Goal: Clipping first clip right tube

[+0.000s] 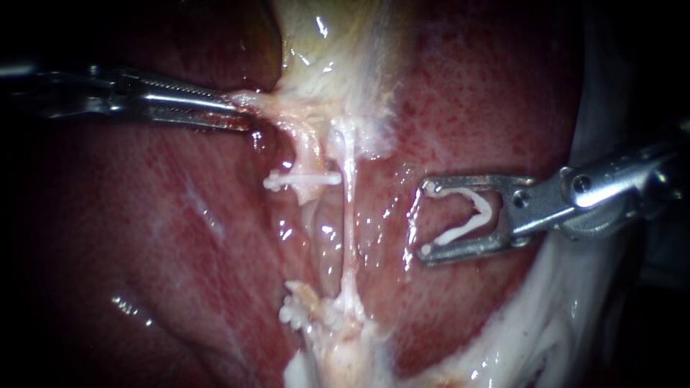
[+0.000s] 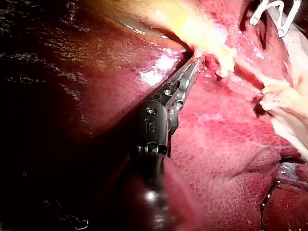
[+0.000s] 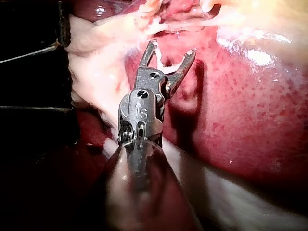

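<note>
While the left instrument (image 1: 241, 111), a slender metal shaft with two long ridged jaws, is clenched on the pale stringy tissue (image 1: 266, 100) just under the yellow-green glossy gallbladder (image 1: 323, 36), the right instrument (image 1: 425, 219) stands apart from it, over the dark red wet liver (image 1: 180, 237). Its two flat metal jaws are spread wide. Between them sits a white V-shaped plastic clip (image 1: 486, 210) that touches both jaws, so they are grasping this clip and nothing else. The right tube (image 1: 349, 208), a thin pale shiny strand, runs from the tissue under the gallbladder down to a whitish clump. It is bare, and the white V-shaped plastic clip lies near it on its right side, not touching it. Just left of it runs the left tube (image 1: 307, 151), thicker and pinkish, with a closed white clip (image 1: 302, 179) across it. A second closed white clip (image 1: 293, 313) sits lower, at the whitish clump. In the right wrist view the spread jaws point toward the pale tissue ahead of them, with the liver under them.
</note>
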You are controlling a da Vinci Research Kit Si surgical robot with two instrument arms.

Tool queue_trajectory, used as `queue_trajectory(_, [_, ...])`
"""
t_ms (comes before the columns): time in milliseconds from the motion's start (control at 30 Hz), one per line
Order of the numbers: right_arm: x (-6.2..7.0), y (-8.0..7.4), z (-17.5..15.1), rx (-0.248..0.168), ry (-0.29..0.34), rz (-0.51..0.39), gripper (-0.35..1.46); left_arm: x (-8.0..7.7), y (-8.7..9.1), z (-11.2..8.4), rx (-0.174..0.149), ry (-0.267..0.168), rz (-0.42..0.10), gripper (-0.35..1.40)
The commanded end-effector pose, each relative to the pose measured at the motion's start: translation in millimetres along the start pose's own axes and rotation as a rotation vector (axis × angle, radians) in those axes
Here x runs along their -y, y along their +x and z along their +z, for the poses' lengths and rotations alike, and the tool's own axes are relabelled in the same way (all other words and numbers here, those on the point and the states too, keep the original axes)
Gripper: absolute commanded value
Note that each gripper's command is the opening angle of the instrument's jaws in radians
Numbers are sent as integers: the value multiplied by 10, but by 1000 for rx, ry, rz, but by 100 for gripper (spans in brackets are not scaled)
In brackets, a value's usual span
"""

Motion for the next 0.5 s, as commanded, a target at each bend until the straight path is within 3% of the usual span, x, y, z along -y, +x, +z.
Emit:
queue_trajectory(33, [0, 0, 0, 0, 0, 0, 50, 0, 4, -7, 0, -6, -3, -35])
queue_trajectory(267, [1, 1, 0, -1, 6, 0, 50, -6, 37, -52, -27, 24, -6, -35])
queue_trajectory(500, [5, 4, 11, -23, 43, -2, 49, -9, 36, -53, -31, 30, -1, -35])
